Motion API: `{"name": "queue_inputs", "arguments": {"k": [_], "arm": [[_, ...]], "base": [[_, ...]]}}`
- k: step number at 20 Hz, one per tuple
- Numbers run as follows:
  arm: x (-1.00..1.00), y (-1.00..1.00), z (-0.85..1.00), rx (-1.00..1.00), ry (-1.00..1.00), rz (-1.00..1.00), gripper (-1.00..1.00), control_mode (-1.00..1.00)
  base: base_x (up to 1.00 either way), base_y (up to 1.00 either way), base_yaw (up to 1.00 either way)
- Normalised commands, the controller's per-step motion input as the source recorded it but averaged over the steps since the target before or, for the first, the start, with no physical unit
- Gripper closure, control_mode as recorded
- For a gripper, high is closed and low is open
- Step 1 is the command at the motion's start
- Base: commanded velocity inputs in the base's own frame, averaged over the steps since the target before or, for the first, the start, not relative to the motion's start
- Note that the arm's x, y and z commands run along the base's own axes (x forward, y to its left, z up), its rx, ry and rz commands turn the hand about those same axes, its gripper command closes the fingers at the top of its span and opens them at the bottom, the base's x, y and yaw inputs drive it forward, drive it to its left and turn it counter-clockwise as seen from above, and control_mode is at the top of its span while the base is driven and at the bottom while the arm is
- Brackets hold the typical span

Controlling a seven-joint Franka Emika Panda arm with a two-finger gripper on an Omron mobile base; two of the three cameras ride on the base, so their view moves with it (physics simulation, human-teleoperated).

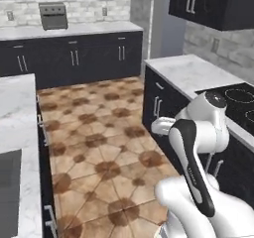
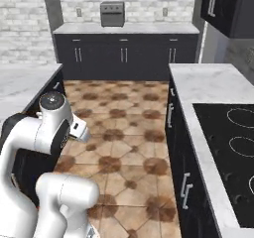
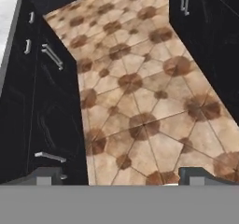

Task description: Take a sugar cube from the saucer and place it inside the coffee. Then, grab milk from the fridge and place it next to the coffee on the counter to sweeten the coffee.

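Fingertips (image 3: 50, 175): two dark tips at the bottom of the hand view, one at each side, set wide apart with nothing between them.
Gripper (image 3: 121, 178): spread, pinching nothing, aimed down at the floor.
Floor (image 3: 140, 101): tan tiles with brown patches, running between two rows of dark cabinets (image 3: 42, 111).
Arm (image 1: 198, 148): folded, elbow high; white links with dark joints, low right in the left base view, low left in the right base view.
Counter (image 2: 213, 88): white marble with grey veins, at the robot's right; more of it along the far wall.
Hob (image 2: 233, 152): black glass with ring marks, set into that counter; right base view shows far more of it than the left.
Far wall: small steel appliance (image 1: 53, 16) on the back counter, seen from both base views.
Task things: sugar cube, saucer, coffee, milk, fridge cannot be located in these views.
Writing: none legible.
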Motion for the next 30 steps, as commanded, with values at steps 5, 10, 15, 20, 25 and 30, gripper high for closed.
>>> {"name": "queue_inputs", "arguments": {"k": [5, 10, 15, 20, 25, 30], "arm": [[0.0, 0.0, 0.0, 0.0, 0.0, 0.0, -1.0, 1.0], [0.0, 0.0, 0.0, 0.0, 0.0, 0.0, -1.0, 1.0], [0.0, 0.0, 0.0, 0.0, 0.0, 0.0, -1.0, 1.0], [0.0, 0.0, 0.0, 0.0, 0.0, 0.0, -1.0, 1.0], [0.0, 0.0, 0.0, 0.0, 0.0, 0.0, -1.0, 1.0], [0.0, 0.0, 0.0, 0.0, 0.0, 0.0, -1.0, 1.0]], "base": [[-0.08, 0.51, 0.65], [-0.42, 0.48, 0.57], [-0.74, 0.57, 0.56], [-1.0, 0.22, 0.43], [-1.0, 0.36, 0.4], [-0.89, 0.73, 0.57]]}}
